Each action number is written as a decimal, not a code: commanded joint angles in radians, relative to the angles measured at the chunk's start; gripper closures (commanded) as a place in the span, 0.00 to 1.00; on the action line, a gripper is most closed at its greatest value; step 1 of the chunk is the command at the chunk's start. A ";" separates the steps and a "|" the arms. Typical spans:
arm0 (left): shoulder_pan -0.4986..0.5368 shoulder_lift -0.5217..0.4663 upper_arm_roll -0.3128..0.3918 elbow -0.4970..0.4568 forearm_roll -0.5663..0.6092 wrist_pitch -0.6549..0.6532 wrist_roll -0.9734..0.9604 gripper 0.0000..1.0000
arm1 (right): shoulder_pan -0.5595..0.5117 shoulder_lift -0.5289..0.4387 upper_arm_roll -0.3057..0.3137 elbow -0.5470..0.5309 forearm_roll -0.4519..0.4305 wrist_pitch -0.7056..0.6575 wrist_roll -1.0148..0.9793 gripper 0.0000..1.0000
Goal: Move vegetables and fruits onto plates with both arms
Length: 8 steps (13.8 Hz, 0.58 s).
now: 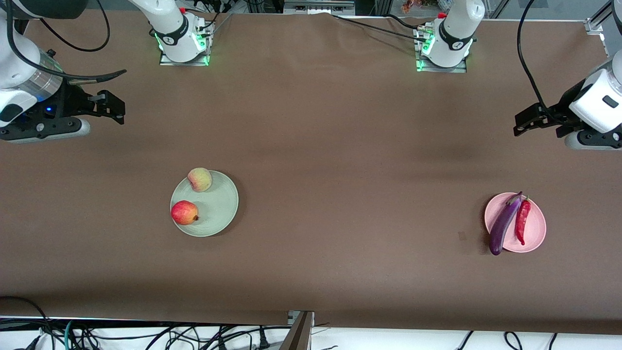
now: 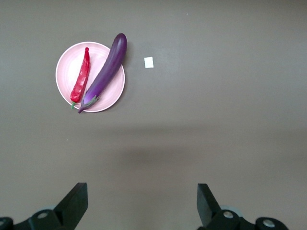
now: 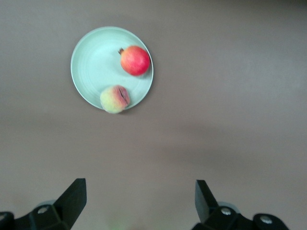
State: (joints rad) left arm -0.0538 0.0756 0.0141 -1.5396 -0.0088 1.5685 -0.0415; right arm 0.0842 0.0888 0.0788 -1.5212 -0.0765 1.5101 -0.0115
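The pale green plate [image 1: 216, 209] holds the red apple-like fruit [image 1: 184, 212] and the peach [image 1: 199, 179]; they also show in the right wrist view, plate [image 3: 93, 67], fruit [image 3: 135, 60], peach [image 3: 114, 99]. The pink plate [image 1: 534, 228] holds the purple eggplant [image 1: 504, 223] and the red chili [image 1: 522, 221]; the left wrist view shows plate [image 2: 64, 72], eggplant [image 2: 106, 71], chili [image 2: 81, 77]. The eggplant's tip overhangs the rim. My right gripper [image 1: 112, 108] is open and empty, up at the right arm's end. My left gripper [image 1: 527, 121] is open and empty at the left arm's end.
A small pale tag [image 2: 148, 62] lies on the brown table cover [image 1: 340, 170] beside the pink plate, toward the table's middle. The arm bases [image 1: 183, 41] [image 1: 444, 46] stand along the table's edge farthest from the front camera. Cables hang below the nearest edge.
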 commanded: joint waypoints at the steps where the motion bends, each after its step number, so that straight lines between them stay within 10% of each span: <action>1: 0.000 0.024 0.001 0.029 0.023 0.001 0.006 0.00 | -0.040 -0.041 0.021 -0.065 0.024 0.013 0.005 0.00; 8: 0.014 0.035 0.010 0.023 0.032 -0.001 0.005 0.00 | -0.040 0.016 0.013 -0.002 0.023 -0.004 -0.007 0.00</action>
State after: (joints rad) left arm -0.0429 0.1009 0.0248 -1.5396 0.0014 1.5711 -0.0415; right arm 0.0637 0.0973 0.0790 -1.5443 -0.0717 1.5126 -0.0117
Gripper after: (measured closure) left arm 0.000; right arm 0.000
